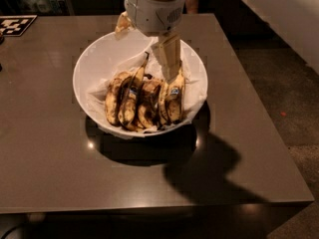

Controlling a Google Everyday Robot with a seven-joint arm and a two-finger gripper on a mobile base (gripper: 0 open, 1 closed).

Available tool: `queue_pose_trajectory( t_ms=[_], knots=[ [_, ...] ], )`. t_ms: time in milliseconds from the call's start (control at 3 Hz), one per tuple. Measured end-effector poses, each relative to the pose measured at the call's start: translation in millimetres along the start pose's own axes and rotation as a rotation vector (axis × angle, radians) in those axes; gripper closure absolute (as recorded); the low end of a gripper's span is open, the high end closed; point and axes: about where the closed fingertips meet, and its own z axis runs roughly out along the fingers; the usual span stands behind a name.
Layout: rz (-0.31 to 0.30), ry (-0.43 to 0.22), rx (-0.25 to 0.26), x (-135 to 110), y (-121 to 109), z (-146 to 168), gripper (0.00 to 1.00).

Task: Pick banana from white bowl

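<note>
Camera view, as I read it: pincer hangs spread open and empty over the far side of the white bowl on the worktop, its fingers flanking the stem end of the stickered banana lying inside, presumably to straddle it.

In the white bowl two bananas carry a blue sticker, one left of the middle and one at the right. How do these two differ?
The left banana shows its whole dark stem, pointing to the far rim; the right banana has its upper end hidden behind the gripper. The gripper hangs just above the right banana; the left banana lies apart from it. Both are yellow with brown-black blotches, in the white bowl.
</note>
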Motion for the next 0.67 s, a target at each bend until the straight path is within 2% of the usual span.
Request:
queue_pose_trajectory(
  t_ms=[333, 667],
  knots=[
    [-0.023, -0.004, -0.025, 4.6, -4.1, 11.3, 0.24],
    [-0.025, -0.006, -0.045, 8.9, -4.6, 21.5, 0.34]
  ],
)
